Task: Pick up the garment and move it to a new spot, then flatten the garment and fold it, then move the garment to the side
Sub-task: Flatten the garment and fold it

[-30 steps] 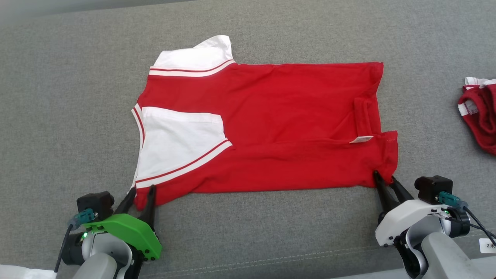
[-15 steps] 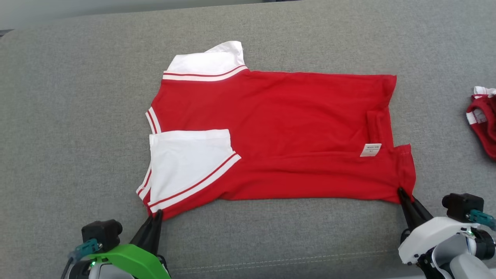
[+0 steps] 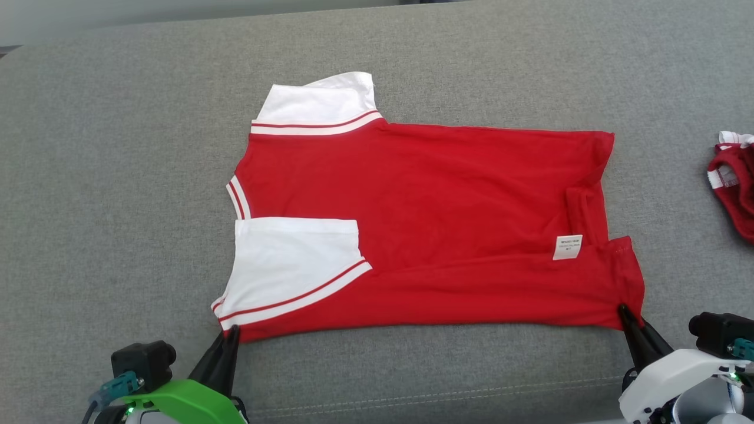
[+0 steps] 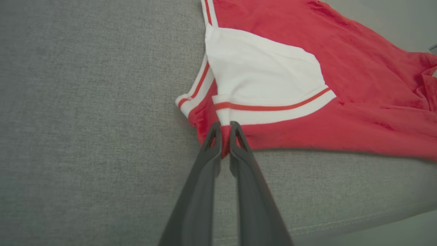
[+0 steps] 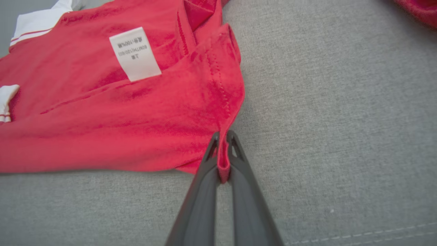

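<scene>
The red shirt (image 3: 424, 224) with white sleeves lies partly folded on the grey worktop (image 3: 118, 176). The left hand (image 4: 223, 128) is pinched tight on the shirt's near corner below a white sleeve. The right hand (image 5: 222, 136) is pinched tight on its near hem corner, near the white label (image 3: 567, 247). Another red garment (image 3: 733, 188) lies well apart beyond the shirt's hem.

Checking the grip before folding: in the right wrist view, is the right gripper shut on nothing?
No, the right gripper is pinching a corner fold of the red garment.
</scene>
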Robot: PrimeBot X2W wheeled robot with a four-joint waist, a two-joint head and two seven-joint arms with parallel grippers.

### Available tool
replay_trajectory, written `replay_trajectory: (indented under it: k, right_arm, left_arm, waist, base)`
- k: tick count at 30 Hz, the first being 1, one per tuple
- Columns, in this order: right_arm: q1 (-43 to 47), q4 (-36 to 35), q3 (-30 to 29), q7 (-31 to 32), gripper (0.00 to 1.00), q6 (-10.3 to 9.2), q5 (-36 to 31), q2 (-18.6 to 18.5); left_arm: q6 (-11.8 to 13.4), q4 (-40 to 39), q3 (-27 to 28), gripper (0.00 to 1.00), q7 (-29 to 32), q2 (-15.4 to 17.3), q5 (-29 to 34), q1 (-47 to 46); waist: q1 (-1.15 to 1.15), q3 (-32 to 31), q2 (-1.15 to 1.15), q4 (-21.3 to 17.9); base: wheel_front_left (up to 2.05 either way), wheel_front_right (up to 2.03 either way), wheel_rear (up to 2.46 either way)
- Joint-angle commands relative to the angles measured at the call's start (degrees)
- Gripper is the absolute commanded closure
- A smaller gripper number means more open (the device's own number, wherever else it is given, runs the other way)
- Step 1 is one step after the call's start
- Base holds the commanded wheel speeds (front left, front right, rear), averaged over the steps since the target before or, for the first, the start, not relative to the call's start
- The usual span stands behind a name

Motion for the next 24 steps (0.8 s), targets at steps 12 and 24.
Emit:
replay_trajectory:
  k: [12,24]
  right_arm:
    - [0.0,-1.0,-1.8,1.0,0.00,-0.04,-1.2,1.7]
    - [-2.9,-5.0,-7.2,-2.1,0.00,-0.04,-2.5,3.4]
  left_arm:
    - [0.7,0.6,-0.3,0.28,0.8,-0.7,-1.0,-0.3]
    - [3.2,0.8,4.3,0.00,-5.7,1.9,3.9,-6.7]
  waist:
    - [0.00,0.5,0.00,-0.4]
    - [0.00,0.5,0.00,-3.5]
  base:
    - [0.00,0.00,0.00]
    - [0.00,0.00,0.00]
